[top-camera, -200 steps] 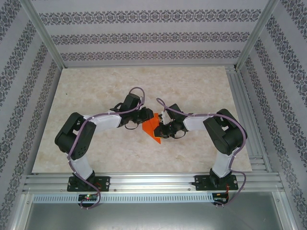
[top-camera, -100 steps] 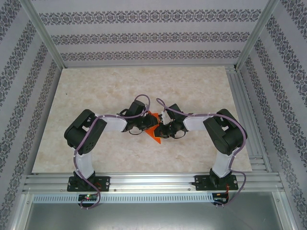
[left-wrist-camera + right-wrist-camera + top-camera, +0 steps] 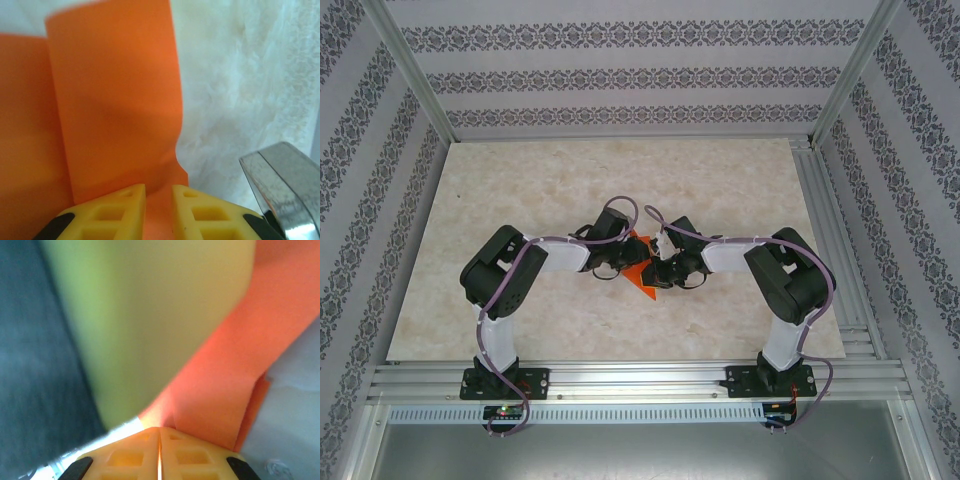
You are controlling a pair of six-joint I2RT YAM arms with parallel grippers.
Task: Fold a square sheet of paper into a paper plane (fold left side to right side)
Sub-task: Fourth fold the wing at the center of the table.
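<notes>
The square sheet of paper (image 3: 643, 284) is bright orange, folded, and lies mid-table between both grippers. My left gripper (image 3: 623, 262) reaches over its left part. In the left wrist view its yellow fingertips (image 3: 131, 197) stand a narrow gap apart at the left gripper (image 3: 158, 190), with the orange paper (image 3: 110, 100) running into that gap and a flap rising ahead. My right gripper (image 3: 658, 268) meets the paper from the right. In the right wrist view the right gripper (image 3: 160, 430) has its fingers pressed together on the paper's (image 3: 225, 365) edge.
The marble tabletop (image 3: 520, 190) spreads bare around the arms, bounded by an aluminium frame (image 3: 620, 375) in front and patterned walls. A grey metal piece (image 3: 287, 180) juts in at the left wrist view's lower right. A blurred yellow-green surface (image 3: 150, 315) looms close to the right wrist camera.
The left arm has swung right, bringing its gripper over the paper's left part and covering more of the orange. The right arm has stayed put.
</notes>
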